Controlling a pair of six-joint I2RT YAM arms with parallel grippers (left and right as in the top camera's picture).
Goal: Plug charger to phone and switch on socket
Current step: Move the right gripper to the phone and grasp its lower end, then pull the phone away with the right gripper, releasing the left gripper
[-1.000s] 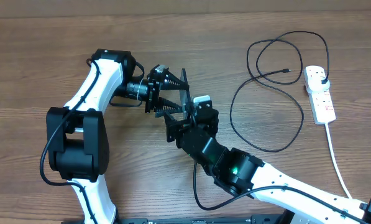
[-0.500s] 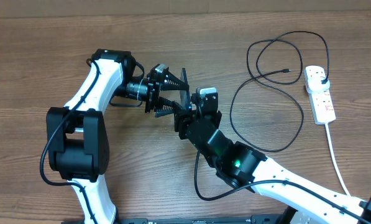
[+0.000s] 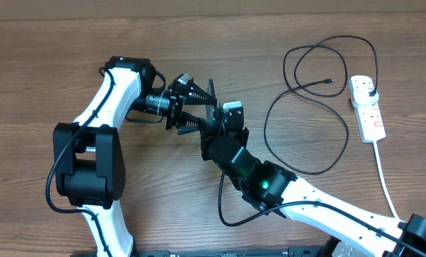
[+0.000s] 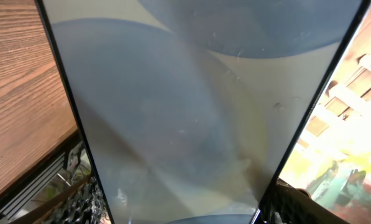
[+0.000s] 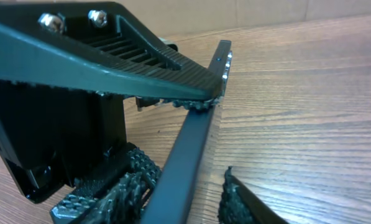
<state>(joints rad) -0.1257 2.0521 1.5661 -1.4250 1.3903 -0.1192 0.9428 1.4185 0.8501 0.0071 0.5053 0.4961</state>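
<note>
The phone point(image 4: 185, 112), pale blue-grey screen in a dark frame, fills the left wrist view. My left gripper point(image 4: 185, 208) is shut on its two long edges and holds it on edge above the table. In the right wrist view the phone point(image 5: 194, 140) runs edge-on between my right gripper's point(image 5: 179, 196) pads. The left pad point(image 5: 120, 186) is close beside it, and a gap remains at the right pad point(image 5: 241, 202). The black charger point(image 3: 298, 135) lies in loops at the right, its connector tip point(image 3: 332, 81) loose. The white socket point(image 3: 367, 108) lies further right.
The socket's thick white cord point(image 3: 385, 182) runs toward the front right edge. Both arms meet at mid-table: left gripper point(image 3: 202, 106), right gripper point(image 3: 214, 127). The left gripper's finger point(image 5: 110, 62) hangs close over the right wrist camera. Bare wood lies between the arms and the cable.
My right gripper has barely moved, and its jaws have narrowed around the phone's edge. The left arm and the phone have stayed still.
</note>
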